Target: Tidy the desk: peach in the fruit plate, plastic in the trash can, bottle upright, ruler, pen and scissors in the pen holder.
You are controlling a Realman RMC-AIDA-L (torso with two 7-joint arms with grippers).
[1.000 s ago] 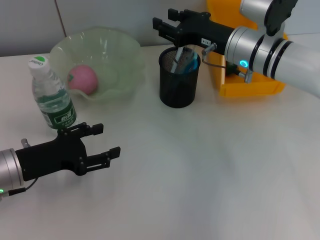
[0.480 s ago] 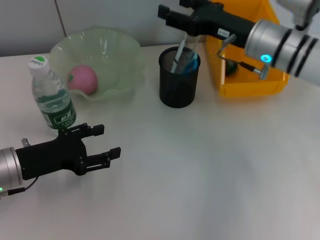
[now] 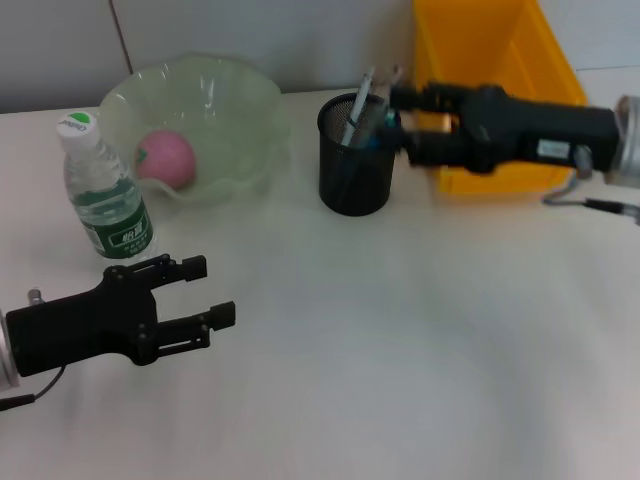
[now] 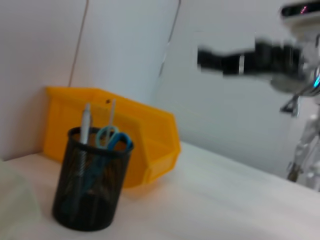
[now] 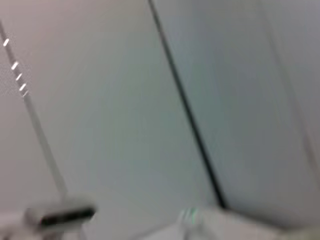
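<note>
Black mesh pen holder [image 3: 357, 156] (yellow bin [image 3: 492, 60])

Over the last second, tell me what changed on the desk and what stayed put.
The right tool pulled back from above the pen holder toward the robot's right and rose higher, now well above its rim and off to the side, empty. The left tool slid slightly back toward the robot, open as before. The bottle upright, the peach in the fruit plate, the scissors in the holder and the yellow bin stayed put.

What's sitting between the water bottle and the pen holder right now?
In the head view, the fruit plate with the peach in it lies between the water bottle and the pen holder, set slightly farther back; nearer the robot, the table is bare.
</note>
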